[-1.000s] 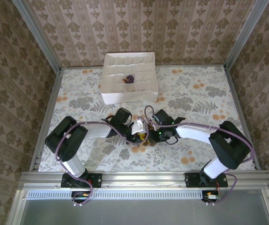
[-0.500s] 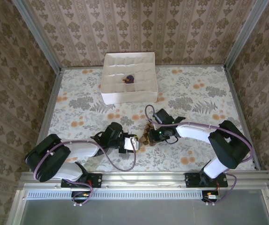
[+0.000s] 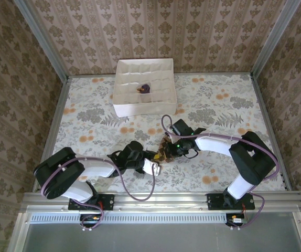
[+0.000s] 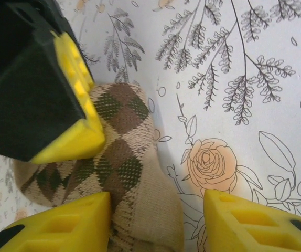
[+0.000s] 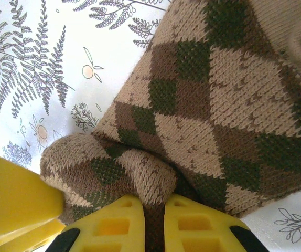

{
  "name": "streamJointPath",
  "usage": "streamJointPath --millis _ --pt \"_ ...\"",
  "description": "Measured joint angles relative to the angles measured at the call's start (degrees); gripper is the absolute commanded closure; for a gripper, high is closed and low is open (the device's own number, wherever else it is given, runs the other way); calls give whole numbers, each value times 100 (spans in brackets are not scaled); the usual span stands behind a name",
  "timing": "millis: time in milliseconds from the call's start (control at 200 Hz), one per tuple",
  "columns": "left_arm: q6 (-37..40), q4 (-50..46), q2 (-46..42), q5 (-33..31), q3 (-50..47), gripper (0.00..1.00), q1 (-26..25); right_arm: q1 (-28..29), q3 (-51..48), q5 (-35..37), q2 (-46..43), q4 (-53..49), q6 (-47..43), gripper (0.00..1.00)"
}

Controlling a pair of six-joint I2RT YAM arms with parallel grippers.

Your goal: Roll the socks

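At mid-table, the checked sock (image 4: 127, 152) was kept pinched by a fold in the closed right gripper (image 5: 154, 212); the left gripper (image 4: 157, 212) had been swung back beside it, jaws parted wider, so a re-grasp for further rolling was judged imminent.
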Motion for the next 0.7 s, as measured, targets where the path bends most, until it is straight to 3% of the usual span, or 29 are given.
streamJointPath --millis 245,370,445,630,700 --pt "-22 280 466 -15 269 50 2 -39 26 -76 33 -31 -39 89" --pt "-98 535 750 -28 431 54 9 -63 31 -122 48 -31 -72 89" --pt "-157 645 852 -48 468 63 37 -81 31 -142 48 -28 -146 89" --pt "-225 337 850 -98 625 100 90 -127 22 -245 35 7 -361 79" --pt "-264 -79 754 -61 763 100 105 -138 -2 -302 7 39 -468 72"
